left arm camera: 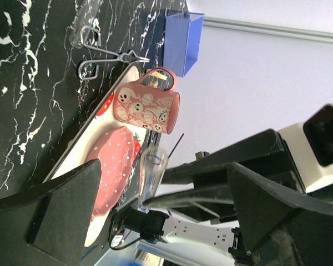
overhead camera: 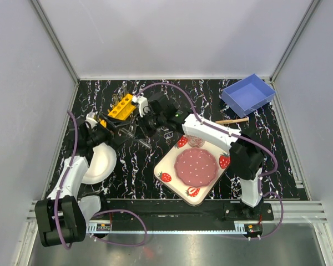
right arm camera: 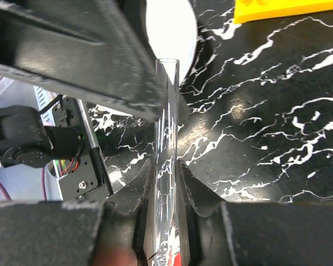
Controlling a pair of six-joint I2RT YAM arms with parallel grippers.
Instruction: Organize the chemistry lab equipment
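Note:
My right gripper [right arm camera: 166, 166] is shut on a thin clear tube [right arm camera: 167, 111] that points straight out from its fingers. In the left wrist view the same tube [left arm camera: 152, 172] stands between the wide-open fingers of my left gripper [left arm camera: 161, 216], touching neither. Both grippers meet at the back left, the left gripper [overhead camera: 117, 126] facing the right gripper [overhead camera: 134, 124], just in front of the yellow rack [overhead camera: 122, 105]. Another clear tube [overhead camera: 143, 141] lies on the table beside them. The metal scissors [overhead camera: 166, 133] lie right of them. The wooden clamp and stick [overhead camera: 233, 120] lie at the back right.
A strawberry-print tray [overhead camera: 165, 176] with a pink dish and a pink mug [left arm camera: 147, 108] sits at front centre. A white plate [overhead camera: 100, 163] lies under the left arm. A blue bin [overhead camera: 248, 94] stands at the back right corner. Walls enclose the table.

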